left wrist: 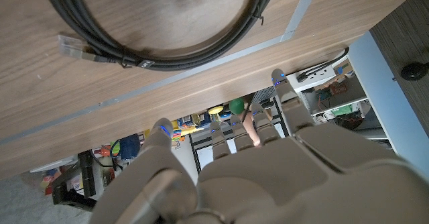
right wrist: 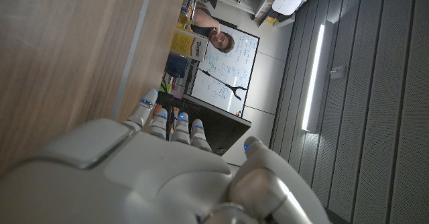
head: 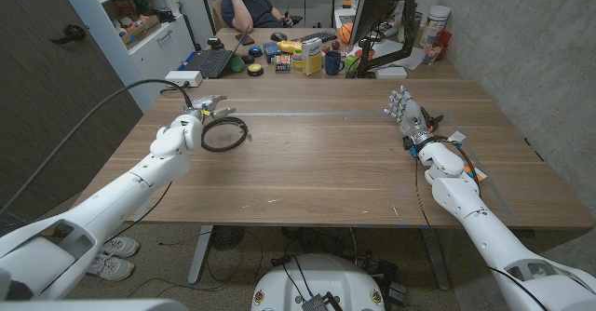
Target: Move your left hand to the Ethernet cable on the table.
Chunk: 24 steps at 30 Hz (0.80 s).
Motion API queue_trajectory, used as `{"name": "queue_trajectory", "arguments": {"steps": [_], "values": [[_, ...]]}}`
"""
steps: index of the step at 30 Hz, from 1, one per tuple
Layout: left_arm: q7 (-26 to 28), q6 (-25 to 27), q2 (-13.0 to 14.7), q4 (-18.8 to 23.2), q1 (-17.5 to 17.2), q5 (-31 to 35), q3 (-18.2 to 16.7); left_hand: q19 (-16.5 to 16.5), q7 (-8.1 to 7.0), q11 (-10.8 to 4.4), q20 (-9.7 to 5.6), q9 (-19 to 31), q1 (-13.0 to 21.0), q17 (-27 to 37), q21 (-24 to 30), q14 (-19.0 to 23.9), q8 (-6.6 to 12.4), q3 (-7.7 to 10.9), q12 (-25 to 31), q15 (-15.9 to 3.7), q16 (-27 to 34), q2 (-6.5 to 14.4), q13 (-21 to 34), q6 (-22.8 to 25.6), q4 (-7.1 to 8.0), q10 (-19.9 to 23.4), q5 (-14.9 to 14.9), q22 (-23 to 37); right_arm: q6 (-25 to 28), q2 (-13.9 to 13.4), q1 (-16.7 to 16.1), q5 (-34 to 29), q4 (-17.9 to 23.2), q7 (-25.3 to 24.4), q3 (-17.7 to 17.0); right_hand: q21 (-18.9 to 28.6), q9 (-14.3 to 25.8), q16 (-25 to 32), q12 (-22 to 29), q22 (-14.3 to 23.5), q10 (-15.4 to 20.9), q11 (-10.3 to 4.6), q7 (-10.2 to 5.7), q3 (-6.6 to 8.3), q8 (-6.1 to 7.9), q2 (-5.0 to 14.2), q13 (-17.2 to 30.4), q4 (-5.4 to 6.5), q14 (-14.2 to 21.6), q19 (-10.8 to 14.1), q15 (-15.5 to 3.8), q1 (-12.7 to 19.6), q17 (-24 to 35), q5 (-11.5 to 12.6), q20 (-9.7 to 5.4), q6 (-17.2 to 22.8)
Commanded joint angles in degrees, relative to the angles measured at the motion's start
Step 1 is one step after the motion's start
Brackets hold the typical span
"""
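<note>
The Ethernet cable [head: 224, 132] is a black coil lying on the left part of the wooden table [head: 317, 176]. My left hand [head: 193, 120] is right at the coil's left side, fingers apart and reaching past its far edge, holding nothing. In the left wrist view the cable [left wrist: 167, 46] curves just ahead of the fingertips [left wrist: 161, 128], its clear plug [left wrist: 70, 44] at one side, with a small gap between fingers and cable. My right hand [head: 408, 114] stands upright and open over the table's right side, also seen from behind [right wrist: 154, 163].
A thin tape line [head: 307, 114] crosses the table beyond the coil. The far end carries a black keyboard [head: 210, 62], a blue mug [head: 332, 62], small items and a monitor [head: 377, 13]. A person [head: 248, 4] sits behind the table.
</note>
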<state>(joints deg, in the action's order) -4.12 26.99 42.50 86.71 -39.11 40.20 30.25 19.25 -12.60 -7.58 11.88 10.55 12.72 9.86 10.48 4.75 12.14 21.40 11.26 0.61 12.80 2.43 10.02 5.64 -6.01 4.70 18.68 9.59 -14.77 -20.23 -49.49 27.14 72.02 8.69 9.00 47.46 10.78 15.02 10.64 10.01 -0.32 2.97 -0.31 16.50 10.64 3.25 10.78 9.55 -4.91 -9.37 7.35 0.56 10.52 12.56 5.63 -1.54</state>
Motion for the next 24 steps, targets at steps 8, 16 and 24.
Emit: {"name": "queue_trajectory", "arguments": {"steps": [8, 16, 24], "values": [[-5.0, -0.4, 0.0, -3.7, 3.2, -1.2, 2.7, -0.4, -0.17, -0.8, -0.57, 0.3, 0.9, 0.1, -0.2, 0.2, 0.4, 1.04, 0.3, -0.94, -0.5, 1.7, 0.2, 1.6, -0.5, 2.4, 0.4, 0.1, 0.2, 0.3, 0.6, -0.5, -0.7, -0.3, 0.2, -0.3, 0.2, -0.1, 0.4, 0.1, -0.2, 0.46, 0.02, -0.51, 0.26, 0.07, 0.3, 0.08, 0.0, 0.3, 0.4, -0.3, 0.2, 0.6, 0.39, -0.7], [-4.5, -0.3, 0.0, -3.7, 3.3, -1.4, 2.7, -0.2, -0.19, -0.8, -0.6, 0.3, 1.8, 0.1, -0.1, 0.6, 0.42, 1.99, 0.2, -1.7, -0.6, 3.0, 0.2, 2.5, -0.72, 3.1, 0.4, 0.1, 0.1, 0.4, 0.9, -0.6, -1.0, -0.3, 0.4, -0.5, 0.2, -0.2, 0.4, 0.1, -0.3, 0.43, 0.0, -0.7, 0.27, 0.08, 0.3, 0.08, 0.0, 0.2, 0.35, -0.3, 0.2, 0.6, 0.36, -0.7], [-4.5, -0.2, 0.1, -3.5, 3.3, -1.4, 2.8, -0.1, -0.19, -0.59, -0.37, 0.4, 2.1, 0.2, -0.1, 0.7, 0.44, 2.31, 0.0, -2.13, -0.6, 3.3, 0.3, 3.0, -0.86, 2.9, 0.3, 0.1, 0.7, 0.6, 0.9, -0.2, -0.8, -0.4, 0.2, -0.7, 0.2, -0.2, 0.4, 0.1, -0.2, 0.38, 0.01, -0.88, 0.29, 0.12, 0.3, 0.09, 0.0, 0.2, 0.34, -0.3, 0.2, 0.7, 0.28, -0.7]]}}
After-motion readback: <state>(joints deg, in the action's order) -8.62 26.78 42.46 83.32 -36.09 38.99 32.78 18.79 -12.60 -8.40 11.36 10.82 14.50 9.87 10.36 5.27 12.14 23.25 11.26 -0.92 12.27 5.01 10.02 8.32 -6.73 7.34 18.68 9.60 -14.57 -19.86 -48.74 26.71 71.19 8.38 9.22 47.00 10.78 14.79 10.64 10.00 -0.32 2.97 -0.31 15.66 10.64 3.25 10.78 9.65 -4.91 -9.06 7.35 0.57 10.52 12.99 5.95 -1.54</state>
